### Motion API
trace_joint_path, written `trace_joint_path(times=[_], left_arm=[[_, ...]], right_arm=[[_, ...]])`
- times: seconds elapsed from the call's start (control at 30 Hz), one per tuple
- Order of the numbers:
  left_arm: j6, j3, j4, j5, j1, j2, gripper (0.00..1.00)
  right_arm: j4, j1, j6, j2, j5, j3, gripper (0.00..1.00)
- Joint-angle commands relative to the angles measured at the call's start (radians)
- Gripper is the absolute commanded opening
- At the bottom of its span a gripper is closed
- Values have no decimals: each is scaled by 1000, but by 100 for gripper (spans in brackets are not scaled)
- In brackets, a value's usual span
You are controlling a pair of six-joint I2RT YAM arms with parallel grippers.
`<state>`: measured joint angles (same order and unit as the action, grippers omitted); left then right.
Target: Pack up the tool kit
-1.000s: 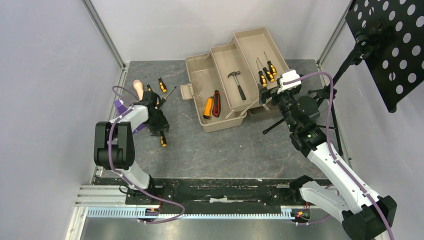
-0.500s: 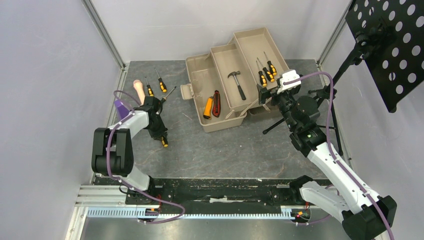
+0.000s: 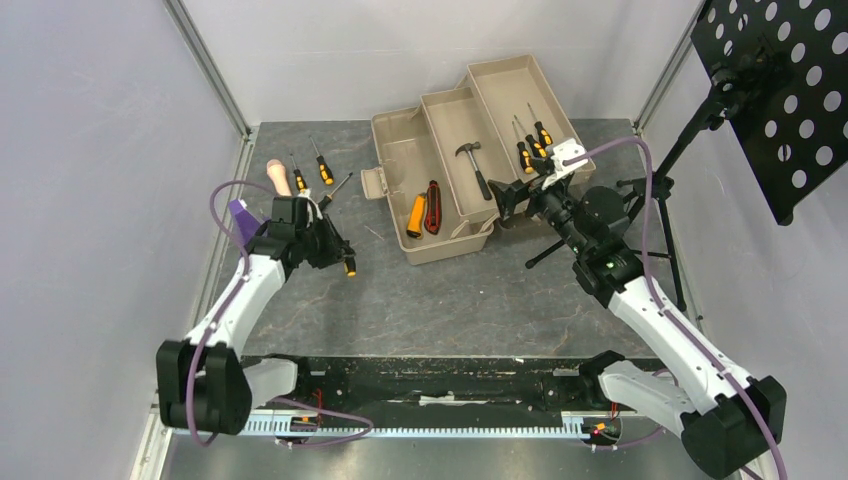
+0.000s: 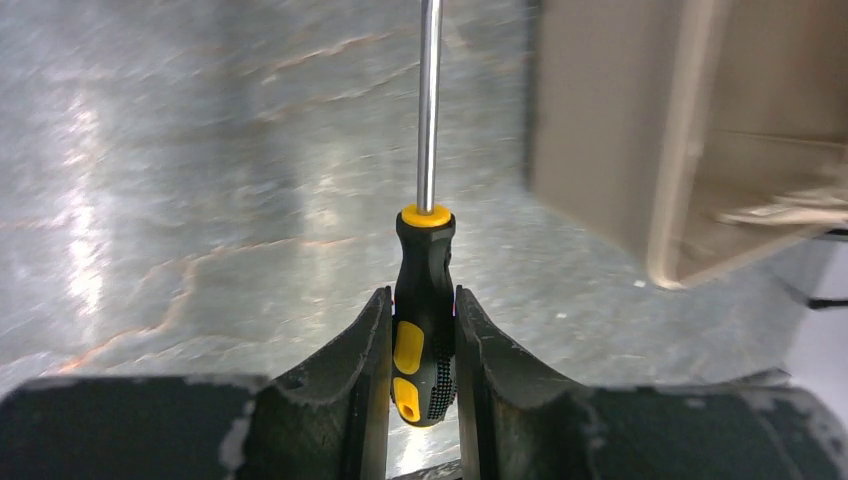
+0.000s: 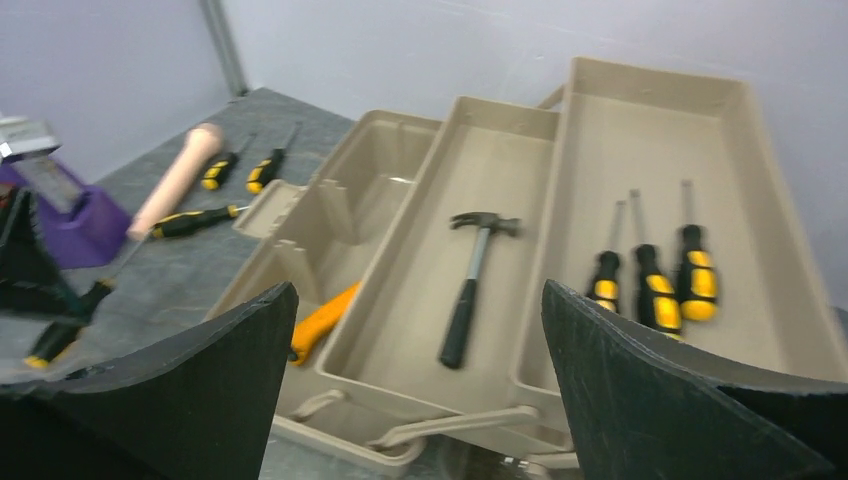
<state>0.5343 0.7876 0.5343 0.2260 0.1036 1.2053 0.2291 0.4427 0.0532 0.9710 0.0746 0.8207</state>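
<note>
Overhead, two wrist views; common toolbox [image 3: 400, 165]

Bright, even light; blurred wrist views

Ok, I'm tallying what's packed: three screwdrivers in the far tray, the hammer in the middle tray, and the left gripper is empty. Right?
Not empty: the left wrist view shows the left gripper shut on a black-and-yellow screwdriver by its handle. The three screwdrivers in the far tray and the hammer in the middle tray are right.
</note>
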Motion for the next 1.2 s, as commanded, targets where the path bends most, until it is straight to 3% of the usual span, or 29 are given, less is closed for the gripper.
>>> trace_joint_path(times=[0.0,0.5,1.17], left_arm=[[76,-7,-166,156,48,-121,2],[242,-99,-623,230,340,-314,2],[278,-115,-778,209,406,-282,2]], right_arm=[[82,27,-155,38,154,44,93],[323,205,-538,280,297,81,83],[439,284,-719,467,382,119,49]])
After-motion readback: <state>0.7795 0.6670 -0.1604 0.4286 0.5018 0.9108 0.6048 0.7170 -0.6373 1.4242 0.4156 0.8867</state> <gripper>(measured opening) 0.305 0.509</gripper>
